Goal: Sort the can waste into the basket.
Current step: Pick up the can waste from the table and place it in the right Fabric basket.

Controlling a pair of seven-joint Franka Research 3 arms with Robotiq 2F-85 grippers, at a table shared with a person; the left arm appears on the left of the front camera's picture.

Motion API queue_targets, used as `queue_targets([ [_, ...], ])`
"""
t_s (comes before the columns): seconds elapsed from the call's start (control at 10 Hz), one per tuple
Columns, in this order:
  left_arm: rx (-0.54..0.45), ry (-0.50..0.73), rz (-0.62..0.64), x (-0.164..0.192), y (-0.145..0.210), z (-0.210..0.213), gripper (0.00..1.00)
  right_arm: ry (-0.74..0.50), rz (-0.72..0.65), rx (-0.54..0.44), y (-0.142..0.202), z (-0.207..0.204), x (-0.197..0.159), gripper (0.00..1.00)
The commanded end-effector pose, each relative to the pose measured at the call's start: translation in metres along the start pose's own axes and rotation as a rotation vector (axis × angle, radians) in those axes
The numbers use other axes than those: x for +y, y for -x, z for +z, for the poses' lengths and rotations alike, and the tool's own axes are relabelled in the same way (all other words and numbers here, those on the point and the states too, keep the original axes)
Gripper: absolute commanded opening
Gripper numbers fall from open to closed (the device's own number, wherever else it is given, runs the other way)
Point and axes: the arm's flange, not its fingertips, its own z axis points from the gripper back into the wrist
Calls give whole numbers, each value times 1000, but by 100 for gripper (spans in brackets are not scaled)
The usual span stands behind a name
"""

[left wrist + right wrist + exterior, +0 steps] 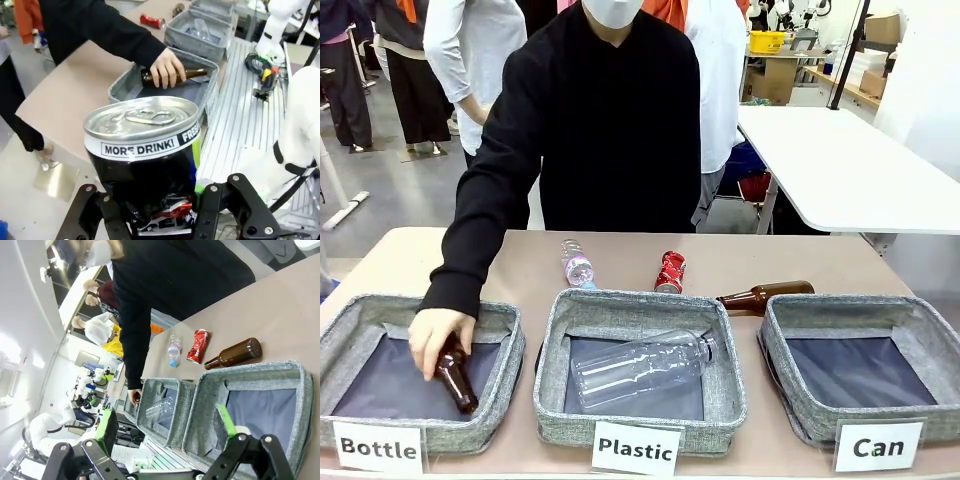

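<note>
You've zero cans in the grey woven "Can" basket [860, 312]: left jaws clamp the black-and-silver can [142, 145], right jaws apart, crushed red can [670, 272] on bench [410, 260].

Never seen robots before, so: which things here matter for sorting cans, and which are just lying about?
For the job: black-and-silver can, held by the left fingers; crushed red can; Can basket.
Just lying about: Plastic basket; Bottle basket; large clear bottle; small plastic bottle; tabletop brown bottle; brown bottle under person's hand.
</note>
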Motion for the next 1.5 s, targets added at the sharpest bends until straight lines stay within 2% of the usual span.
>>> queue_targets([
  [0.0, -50, 3, 12, 7, 0, -17, 0, -19, 26, -22, -1, -1, 0, 100],
  [0.3, -92, 44, 46, 13, -16, -32, 0, -19, 26, -22, -1, -1, 0, 100],
  [0.5, -70, 77, 23, 12, -44, -50, 0, -19, 26, -22, -1, -1, 0, 100],
  [0.7, -28, 107, 21, 9, -92, -82, 0, -19, 26, -22, -1, -1, 0, 100],
  [0.9, 9, 109, -93, -3, -151, -139, 0, -19, 26, -22, -1, -1, 0, 100],
  [1.0, 26, 100, -102, -6, -184, -176, 0, -19, 26, -22, -1, -1, 0, 100],
  [1.3, 84, 266, -215, -30, -277, -297, 0, -19, 26, -22, -1, -1, 0, 100],
  [1.4, 63, 298, -182, -39, -302, -339, 0, -19, 26, -22, -1, -1, 0, 100],
])
